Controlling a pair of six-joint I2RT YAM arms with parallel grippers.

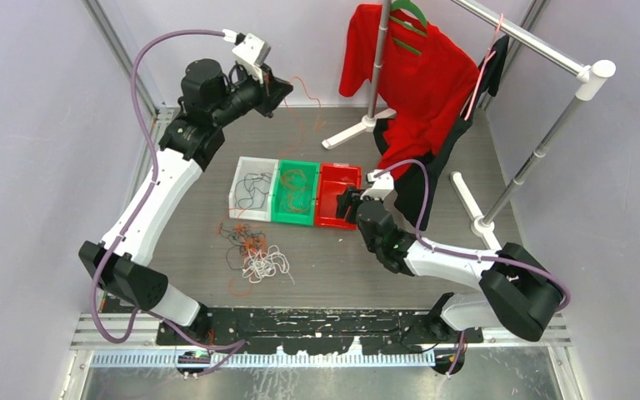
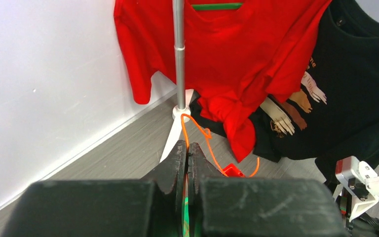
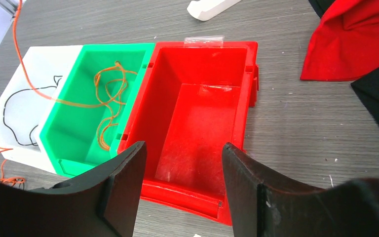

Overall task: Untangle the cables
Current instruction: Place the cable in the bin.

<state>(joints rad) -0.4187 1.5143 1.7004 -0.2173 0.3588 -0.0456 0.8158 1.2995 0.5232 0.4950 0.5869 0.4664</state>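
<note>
A tangle of orange, black and white cables point(image 1: 254, 254) lies on the table in front of the bins. My left gripper point(image 1: 283, 87) is raised high at the back, shut on an orange cable point(image 2: 203, 140) that loops out past its tips point(image 2: 187, 144) and trails down toward the green bin point(image 1: 293, 193). That bin holds orange cables point(image 3: 109, 94); the white bin point(image 1: 252, 188) holds a black cable point(image 3: 17, 108). My right gripper point(image 3: 182, 148) is open and empty over the near edge of the red bin point(image 3: 202, 113), which holds nothing.
A white clothes rack point(image 1: 367, 125) stands at the back with a red shirt point(image 1: 412, 75) and a black shirt point(image 2: 355, 89) hanging down to the table. A second rack leg point(image 1: 467, 200) lies to the right of the red bin.
</note>
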